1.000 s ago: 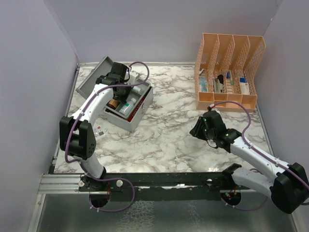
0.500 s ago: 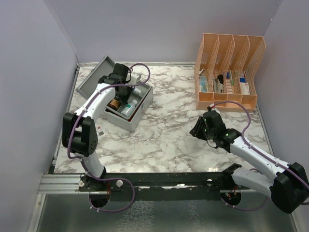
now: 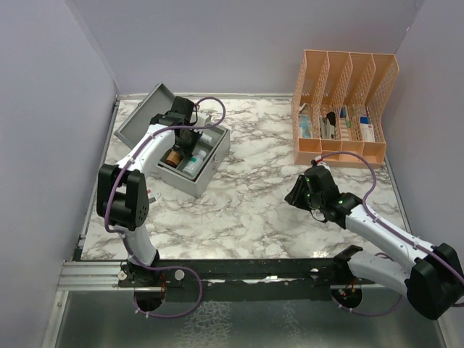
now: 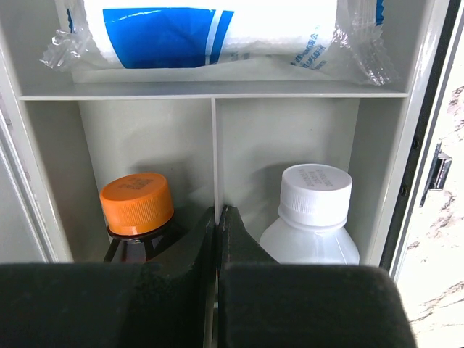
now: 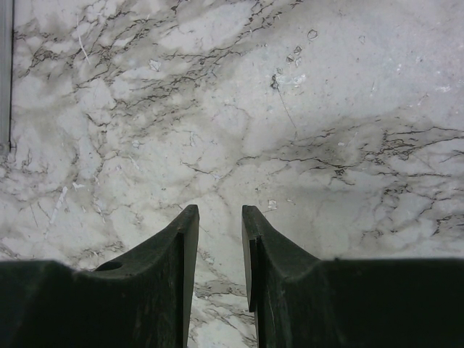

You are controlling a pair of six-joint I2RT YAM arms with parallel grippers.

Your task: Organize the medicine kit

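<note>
One orange-capped bottle [image 4: 137, 206] and one white-capped bottle [image 4: 315, 196] flank the left gripper [image 4: 217, 217], fingers pressed together over the divider [image 4: 214, 145] inside the kit [image 3: 209, 171]. Lower the divider into place and open the fingers, I judge, brushing neither cap. Right gripper [image 5: 219, 215] hovers empty, fingers slightly apart.

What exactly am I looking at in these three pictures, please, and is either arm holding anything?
These are two robot arms bolted at the near edge of a marble table. The wide picture comes from a fixed camera overhead; the other two come from a camera on each wrist, looking past its own fingers. The left end effector is closed on a thin divider, reaching into the open medicine kit, where an orange-capped brown bottle and a white bottle sit either side of the divider; a wrapped white-and-blue packet fills the long compartment beyond. The right end effector is open, holding nothing, over bare marble. A peach organizer stands at the far right.
</note>
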